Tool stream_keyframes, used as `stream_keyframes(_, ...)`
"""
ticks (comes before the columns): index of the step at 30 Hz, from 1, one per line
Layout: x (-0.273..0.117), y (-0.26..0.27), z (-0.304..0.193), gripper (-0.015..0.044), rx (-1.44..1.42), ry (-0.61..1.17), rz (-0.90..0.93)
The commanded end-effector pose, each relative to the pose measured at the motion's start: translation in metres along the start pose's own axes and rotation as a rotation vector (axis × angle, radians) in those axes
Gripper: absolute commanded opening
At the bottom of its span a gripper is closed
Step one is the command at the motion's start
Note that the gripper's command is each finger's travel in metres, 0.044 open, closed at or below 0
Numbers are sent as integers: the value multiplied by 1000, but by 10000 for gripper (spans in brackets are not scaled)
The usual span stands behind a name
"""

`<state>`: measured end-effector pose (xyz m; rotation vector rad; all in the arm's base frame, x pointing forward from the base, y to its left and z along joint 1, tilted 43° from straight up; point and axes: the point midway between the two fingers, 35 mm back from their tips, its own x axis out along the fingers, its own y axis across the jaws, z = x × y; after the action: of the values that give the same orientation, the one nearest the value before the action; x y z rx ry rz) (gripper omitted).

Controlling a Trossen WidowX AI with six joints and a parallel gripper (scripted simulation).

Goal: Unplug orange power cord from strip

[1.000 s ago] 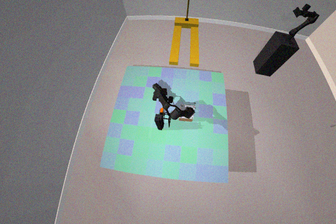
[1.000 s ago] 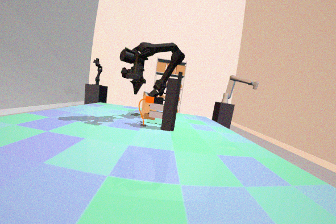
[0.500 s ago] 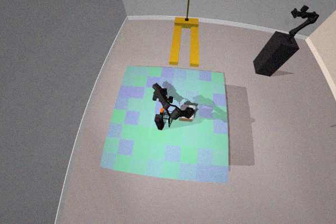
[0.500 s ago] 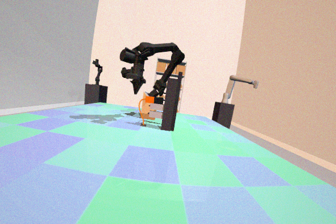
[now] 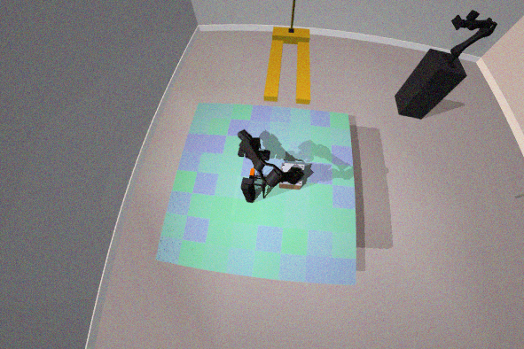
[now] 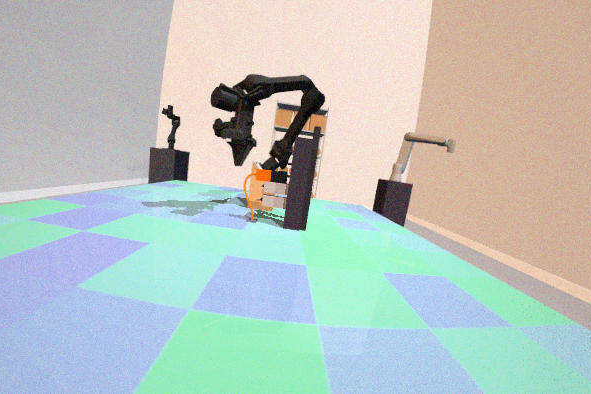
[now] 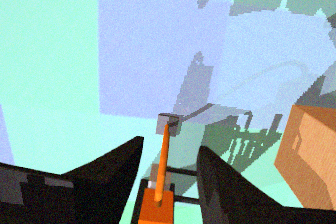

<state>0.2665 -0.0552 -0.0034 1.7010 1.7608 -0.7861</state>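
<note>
In the exterior view, the claw [image 5: 265, 155] [image 6: 239, 162] [image 7: 170, 148] is hanging parted and empty; descending off-centre, a fingertip could be knocking the plug or snagging the orange cord [image 6: 246, 192] [image 7: 162, 160]. Rightward, the orange plug [image 5: 252, 173] [image 6: 263, 175] [image 7: 157, 205] is lying level, its long axis running sideways, cord end facing left, nose facing the dark upright block [image 5: 248, 190] [image 6: 300, 185], apparently the strip.

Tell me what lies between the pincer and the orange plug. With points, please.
Nothing visible: the exterior view shows a bare gap between the pincer [image 5: 254, 155] [image 6: 238, 164] [image 7: 171, 142] and orange plug [image 5: 252, 172] [image 6: 263, 175] [image 7: 156, 211].
</note>
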Motion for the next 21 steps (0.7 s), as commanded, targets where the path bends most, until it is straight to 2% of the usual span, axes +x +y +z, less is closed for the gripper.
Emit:
stream_keyframes(1, 0, 0, 0, 160, 0, 0, 0)
stream_keyframes(21, -10, 2, -17, 160, -2, -5, -5)
